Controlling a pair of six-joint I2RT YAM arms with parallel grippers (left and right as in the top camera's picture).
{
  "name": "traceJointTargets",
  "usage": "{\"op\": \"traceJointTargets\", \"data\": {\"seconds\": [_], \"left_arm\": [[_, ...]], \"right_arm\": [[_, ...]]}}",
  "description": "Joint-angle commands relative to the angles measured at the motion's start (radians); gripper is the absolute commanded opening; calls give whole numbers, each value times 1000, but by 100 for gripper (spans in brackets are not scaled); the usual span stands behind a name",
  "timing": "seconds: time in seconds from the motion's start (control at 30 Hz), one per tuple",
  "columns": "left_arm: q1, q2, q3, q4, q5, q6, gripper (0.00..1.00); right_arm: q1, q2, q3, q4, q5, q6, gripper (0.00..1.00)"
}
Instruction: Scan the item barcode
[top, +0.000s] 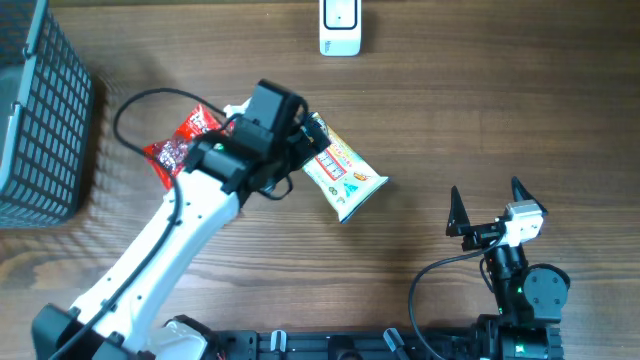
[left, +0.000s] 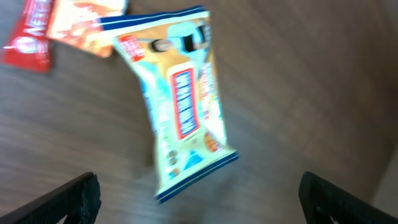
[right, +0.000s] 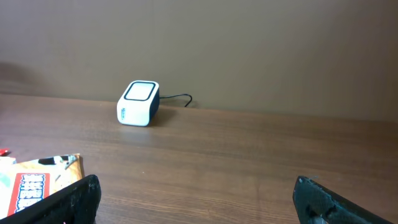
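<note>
Near the middle of the worktop (top: 450, 110) we see the yellow-and-blue snack bag (top: 345, 178) lying flat. Its upper end is under our left tool (left: 200, 200), which is spread wide and grips nothing. A red packet (top: 180, 145) lies just beside the bag. Our right tool (top: 487, 200) is spread too, empty and well apart from the bag. The white scanner (top: 340, 28) sits at the far edge.

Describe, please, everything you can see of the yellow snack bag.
The snack bag is a glossy, sealed plastic pouch, yellow with blue edges and a red label panel. It lies flat on the wooden table, slanted, its upper end under the open left hand, which hovers without gripping it. A red packet lies by that end.
</note>
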Motion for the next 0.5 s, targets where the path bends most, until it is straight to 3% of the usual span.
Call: {"op": "traceJointTargets", "data": {"seconds": [0.0, 0.2, 0.47], "left_arm": [[-53, 65, -2, 99, -46, -59, 100], [-93, 149, -2, 171, -68, -58, 100], [-98, 220, -2, 211, -214, -71, 100]], "right_arm": [[-4, 3, -1, 3, 2, -9, 100], [-4, 3, -1, 3, 2, -9, 100], [-4, 3, -1, 3, 2, -9, 100]]}}
